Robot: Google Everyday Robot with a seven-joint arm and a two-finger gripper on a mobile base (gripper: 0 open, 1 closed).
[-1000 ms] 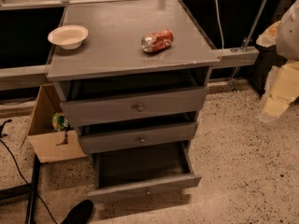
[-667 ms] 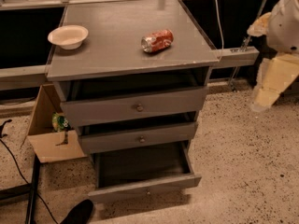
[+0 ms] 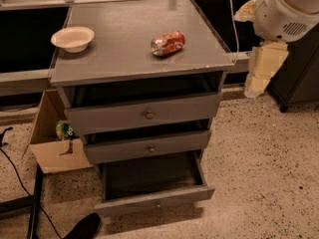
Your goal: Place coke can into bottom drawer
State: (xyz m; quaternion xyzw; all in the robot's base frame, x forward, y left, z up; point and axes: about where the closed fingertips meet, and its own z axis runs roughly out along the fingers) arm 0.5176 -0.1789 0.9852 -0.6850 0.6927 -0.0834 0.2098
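The coke can (image 3: 168,43) lies on its side on top of the grey cabinet (image 3: 124,59), right of the middle. The bottom drawer (image 3: 154,200) is pulled out and shows a dark boxy interior with nothing in it. My gripper (image 3: 263,69) hangs in the air to the right of the cabinet, below the white arm housing (image 3: 286,9). It sits past the cabinet's right edge, well above the height of the top, and holds nothing that I can see. It is well apart from the can.
A white bowl (image 3: 73,38) stands at the cabinet top's left. The top drawer (image 3: 144,114) and middle drawer (image 3: 149,147) stick out slightly. A cardboard box (image 3: 52,143) sits on the floor at the left. Cables (image 3: 20,183) run across the floor. A dark cart (image 3: 299,73) stands at the right.
The arm and gripper have moved left, closer to the cabinet's right edge. The can, bowl and drawers have not moved.
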